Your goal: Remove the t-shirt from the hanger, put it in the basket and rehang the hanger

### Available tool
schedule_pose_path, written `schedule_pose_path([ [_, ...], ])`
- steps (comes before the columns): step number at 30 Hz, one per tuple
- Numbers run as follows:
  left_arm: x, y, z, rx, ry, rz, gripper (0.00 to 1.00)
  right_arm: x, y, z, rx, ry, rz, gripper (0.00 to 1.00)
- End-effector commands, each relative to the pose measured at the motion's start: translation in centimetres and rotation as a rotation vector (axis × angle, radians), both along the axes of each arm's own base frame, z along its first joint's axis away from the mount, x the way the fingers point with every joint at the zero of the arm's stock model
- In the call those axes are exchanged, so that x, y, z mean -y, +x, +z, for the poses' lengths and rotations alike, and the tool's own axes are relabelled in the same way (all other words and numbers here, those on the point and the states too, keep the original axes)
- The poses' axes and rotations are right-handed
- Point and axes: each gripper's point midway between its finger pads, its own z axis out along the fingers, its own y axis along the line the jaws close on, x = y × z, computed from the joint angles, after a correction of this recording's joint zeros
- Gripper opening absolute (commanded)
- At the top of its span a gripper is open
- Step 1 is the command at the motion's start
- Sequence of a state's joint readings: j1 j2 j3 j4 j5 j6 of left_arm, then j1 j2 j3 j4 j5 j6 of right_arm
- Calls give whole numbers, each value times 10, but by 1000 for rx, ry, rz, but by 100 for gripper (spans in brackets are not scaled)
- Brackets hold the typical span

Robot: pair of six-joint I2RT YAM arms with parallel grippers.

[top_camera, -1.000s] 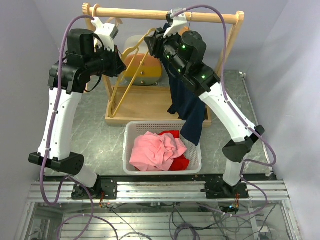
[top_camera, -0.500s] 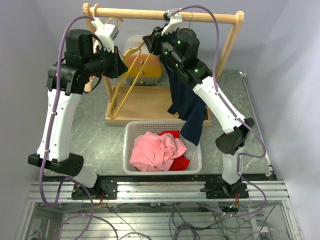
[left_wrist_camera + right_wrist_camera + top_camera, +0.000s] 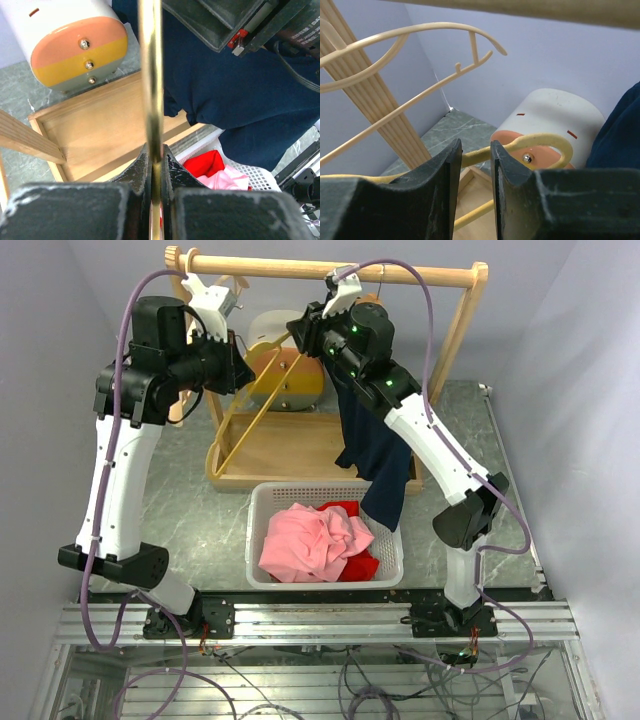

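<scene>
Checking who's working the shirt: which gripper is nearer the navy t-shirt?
Right. The right gripper is up beside the navy t-shirt; the left gripper is farther left, shut on the yellow hanger.

Seen from above, the right arm (image 3: 420, 430) covers the collar and shoulders of the t-shirt (image 3: 372, 455). Whether the shirt's lower end touches the basket (image 3: 300, 485) is unclear. The hook of the hanger (image 3: 262, 405) is partly hidden behind the left gripper. In the right wrist view the hanger crosses the finger gap, pinched or not cannot be told. The left wrist view cuts the hanger off at its top edge.
</scene>
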State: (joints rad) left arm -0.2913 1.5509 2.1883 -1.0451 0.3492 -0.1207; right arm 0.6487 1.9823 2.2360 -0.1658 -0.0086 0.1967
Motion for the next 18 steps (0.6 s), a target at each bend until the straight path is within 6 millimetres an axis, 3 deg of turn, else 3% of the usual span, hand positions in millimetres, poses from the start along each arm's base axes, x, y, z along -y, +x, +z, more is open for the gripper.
schedule_pose_path([
  [1,0,-5,53,163,-64,-4,7,16,12,-32,-75,-69,-61,29],
  [8,-6,-3,75,225,-74,35,7,21,8,-46,-104,-92,-66,28],
  [14,-12,14,70,212,-58,99,7,31,1,-25,-62,-86,-81,28],
  [18,-17,31,60,192,-43,157,7,45,-12,2,-10,-58,-106,39],
])
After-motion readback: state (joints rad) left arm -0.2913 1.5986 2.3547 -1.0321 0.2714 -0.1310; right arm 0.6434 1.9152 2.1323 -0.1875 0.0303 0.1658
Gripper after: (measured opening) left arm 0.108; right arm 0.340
